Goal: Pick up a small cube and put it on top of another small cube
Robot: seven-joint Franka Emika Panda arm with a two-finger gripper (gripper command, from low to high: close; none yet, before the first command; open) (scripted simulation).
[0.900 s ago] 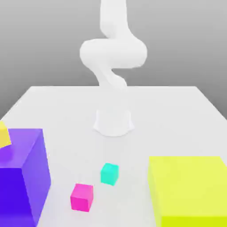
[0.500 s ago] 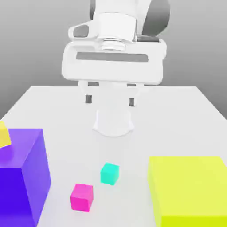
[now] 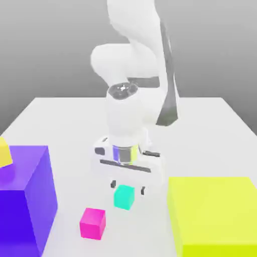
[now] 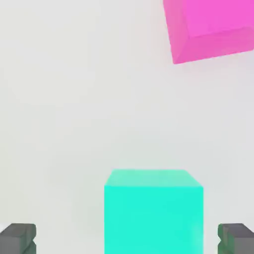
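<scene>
The small cube (image 3: 124, 197) is plain teal and sits on the white table (image 3: 65, 125), near the front middle of the exterior view. My gripper (image 3: 129, 187) hangs low, directly over it, open. One dark fingertip (image 3: 114, 184) stands on each side of the cube's top, apart from it. In the hand view the teal cube (image 4: 154, 211) lies between the two grey fingertips (image 4: 17, 238), with a gap on both sides. A small magenta cube (image 3: 93, 222) rests a short way off, toward the exterior view's left and front, and appears as the magenta cube (image 4: 213, 27) in the hand view.
A big purple block (image 3: 22, 201) stands at the exterior view's left with a small yellow piece (image 3: 4, 152) on its far corner. A big yellow block (image 3: 216, 216) fills the front right. The arm's base stands behind the cubes.
The hand has come down from high above the table to just over the teal cube, fingers still apart. The cubes have not moved.
</scene>
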